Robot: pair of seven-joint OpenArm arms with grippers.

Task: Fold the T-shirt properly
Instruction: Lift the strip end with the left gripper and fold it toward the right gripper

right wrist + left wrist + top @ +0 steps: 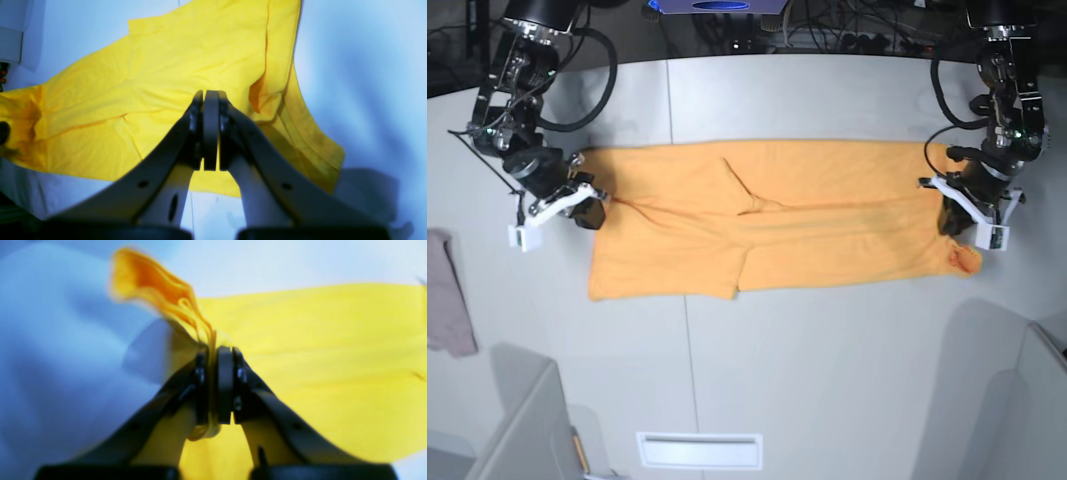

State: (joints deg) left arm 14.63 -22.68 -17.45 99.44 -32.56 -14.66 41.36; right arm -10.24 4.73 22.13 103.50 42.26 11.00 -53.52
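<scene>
The orange-yellow T-shirt (827, 230) lies spread lengthwise across the grey table (827, 380), with a fold flap near its middle. My left gripper (213, 353) is shut on a bunched edge of the T-shirt (317, 356), and cloth sticks up beyond the pads. In the base view it sits at the shirt's right end (954, 222). My right gripper (210, 95) is shut, with no cloth visible between its pads, and hovers over the T-shirt (166, 66) near one edge. In the base view it is at the shirt's left end (592, 212).
A small pinkish-mauve cloth (447, 300) lies at the table's left edge. A white slot plate (699, 450) is set near the front edge. Grey dividers stand at the front left (522, 420) and front right (1017, 400). Cables run behind both arms.
</scene>
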